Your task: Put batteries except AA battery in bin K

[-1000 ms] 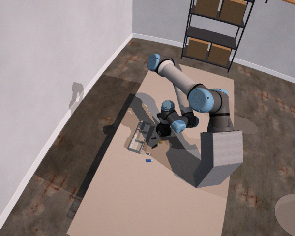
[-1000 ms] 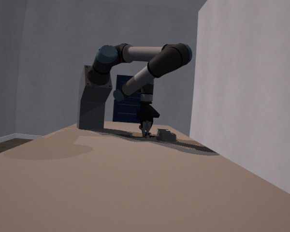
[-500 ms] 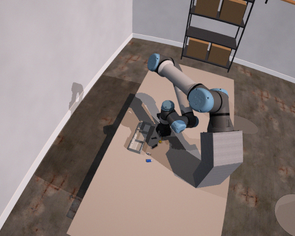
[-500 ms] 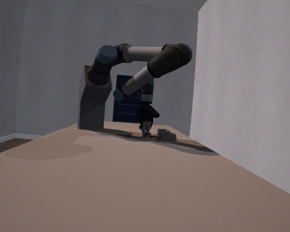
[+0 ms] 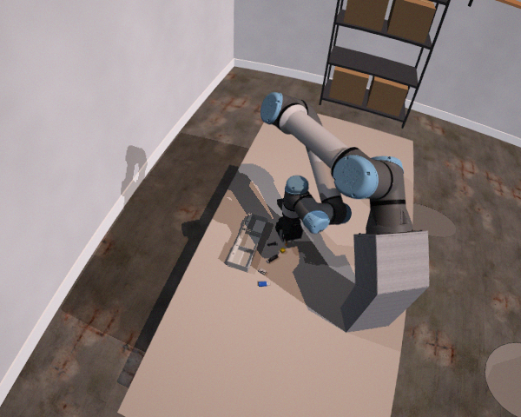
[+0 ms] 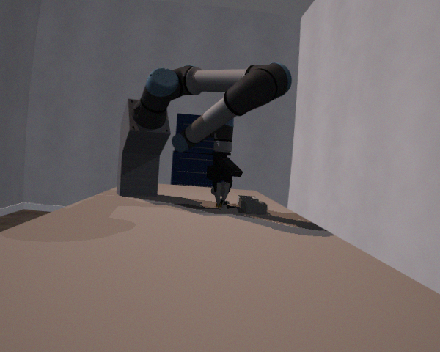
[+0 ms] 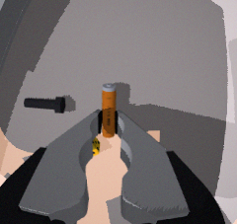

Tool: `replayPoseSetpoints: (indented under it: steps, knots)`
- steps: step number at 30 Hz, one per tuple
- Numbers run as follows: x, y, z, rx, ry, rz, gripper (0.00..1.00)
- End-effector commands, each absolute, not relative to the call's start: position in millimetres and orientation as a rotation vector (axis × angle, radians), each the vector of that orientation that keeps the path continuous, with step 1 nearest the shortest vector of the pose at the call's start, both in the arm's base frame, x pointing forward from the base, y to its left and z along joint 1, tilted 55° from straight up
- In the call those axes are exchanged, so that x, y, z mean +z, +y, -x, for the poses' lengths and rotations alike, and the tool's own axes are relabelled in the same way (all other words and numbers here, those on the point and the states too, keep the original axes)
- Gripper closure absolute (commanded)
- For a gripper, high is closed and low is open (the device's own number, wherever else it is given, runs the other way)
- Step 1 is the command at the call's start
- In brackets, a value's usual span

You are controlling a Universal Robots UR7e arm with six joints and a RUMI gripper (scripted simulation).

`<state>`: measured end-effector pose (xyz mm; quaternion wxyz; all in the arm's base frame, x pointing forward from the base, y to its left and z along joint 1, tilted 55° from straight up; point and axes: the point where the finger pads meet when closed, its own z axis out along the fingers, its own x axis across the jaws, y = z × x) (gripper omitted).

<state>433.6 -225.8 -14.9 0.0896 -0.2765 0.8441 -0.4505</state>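
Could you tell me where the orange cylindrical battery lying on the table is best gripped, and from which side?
Grip the orange battery across its round body near one end, coming straight down from above. It lies flat, so its long sides are free. The gripper is shut on it this way, at the end away from the silver cap.

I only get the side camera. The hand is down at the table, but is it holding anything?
Observer: Yes. The wrist camera shows the hand shut on an orange battery.
Operator: Anything lying close by?
Observer: A black bolt lies left of the battery, apart from it.
Operator: What's that grey block beside the hand?
Observer: From above, it is a row of open bins.
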Motion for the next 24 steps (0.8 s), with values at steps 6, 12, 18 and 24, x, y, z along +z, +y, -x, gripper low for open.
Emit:
replayPoseSetpoints:
  steps: [6,12,18,24]
  knots:
    - [3.8,-203.0,-421.0,-1.340,2.510,0.822,1.00]
    - [11.5,-193.5,-415.7,-1.340,2.510,0.822,1.00]
    - [15.4,-188.8,-413.0,-1.340,2.510,0.822,1.00]
    - [15.3,-188.8,-413.0,-1.340,2.510,0.822,1.00]
